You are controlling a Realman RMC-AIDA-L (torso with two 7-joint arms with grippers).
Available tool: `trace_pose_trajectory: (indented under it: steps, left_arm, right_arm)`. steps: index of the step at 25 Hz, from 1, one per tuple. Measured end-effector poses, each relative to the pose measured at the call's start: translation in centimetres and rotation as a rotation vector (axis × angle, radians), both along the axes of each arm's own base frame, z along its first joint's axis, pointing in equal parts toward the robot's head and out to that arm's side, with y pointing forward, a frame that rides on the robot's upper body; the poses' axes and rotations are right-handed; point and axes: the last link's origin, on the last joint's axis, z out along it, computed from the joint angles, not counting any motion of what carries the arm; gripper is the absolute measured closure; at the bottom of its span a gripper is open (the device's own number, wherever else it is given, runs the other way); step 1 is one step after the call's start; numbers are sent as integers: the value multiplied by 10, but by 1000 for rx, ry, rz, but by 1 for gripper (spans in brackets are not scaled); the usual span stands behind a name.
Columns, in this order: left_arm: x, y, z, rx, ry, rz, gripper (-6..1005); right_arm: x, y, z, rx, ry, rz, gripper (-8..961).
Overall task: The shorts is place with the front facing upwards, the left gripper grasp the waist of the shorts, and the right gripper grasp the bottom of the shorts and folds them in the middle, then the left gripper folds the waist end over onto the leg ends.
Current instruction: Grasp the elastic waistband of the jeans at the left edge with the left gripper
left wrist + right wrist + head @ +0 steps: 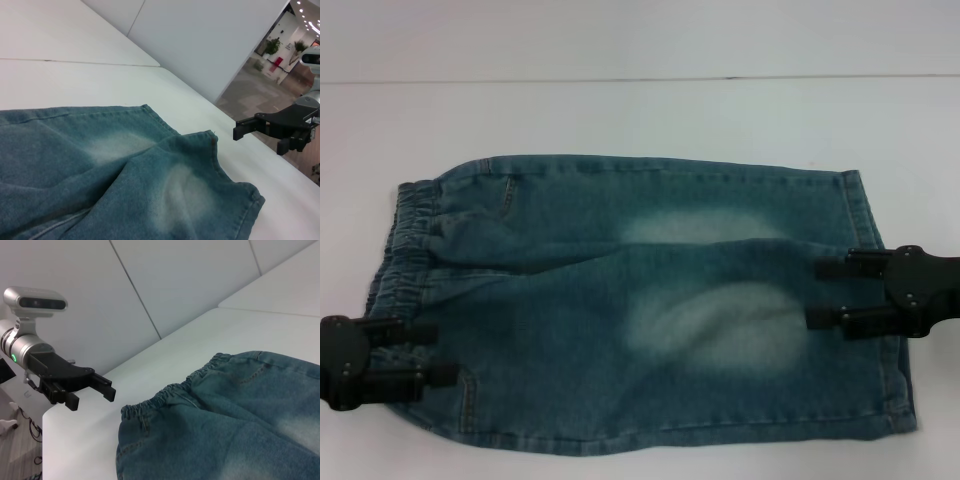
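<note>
The blue denim shorts (pixel 650 300) lie flat on the white table (pixel 620 110), front up. The elastic waist (pixel 405 250) is at the left and the leg ends (pixel 875 220) are at the right. My left gripper (pixel 435 352) is over the near corner of the waist, open, with nothing between its fingers. My right gripper (pixel 815 293) is over the leg ends, open too. The left wrist view shows the leg ends (pixel 245 200) with the right gripper (pixel 257 140) beyond them. The right wrist view shows the waist (pixel 170 396) and the left gripper (pixel 92 399) farther off.
A seam in the table (pixel 620 80) runs across behind the shorts. The table's side edge (pixel 280 165) drops to an open floor past the right gripper. Bare white table (pixel 620 130) lies behind the shorts; their near hem (pixel 650 440) lies near the view's lower edge.
</note>
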Motion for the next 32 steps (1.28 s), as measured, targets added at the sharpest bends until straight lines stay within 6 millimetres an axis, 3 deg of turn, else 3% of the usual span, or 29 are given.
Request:
trace_pose_trajectory:
  steps: [12,20,32]
  left_arm:
    - [-1,1,2,-4,3,17,201]
    - [-32,-8,32,55,90,176,202]
    - [-65,-3,25,124,260,305,204]
  right_arm:
    - [-2,2,0,1,-1,6,37]
    - [-3,3,0,4,-3,8,38]
    - [-8,10,-2,10,-5,20,38]
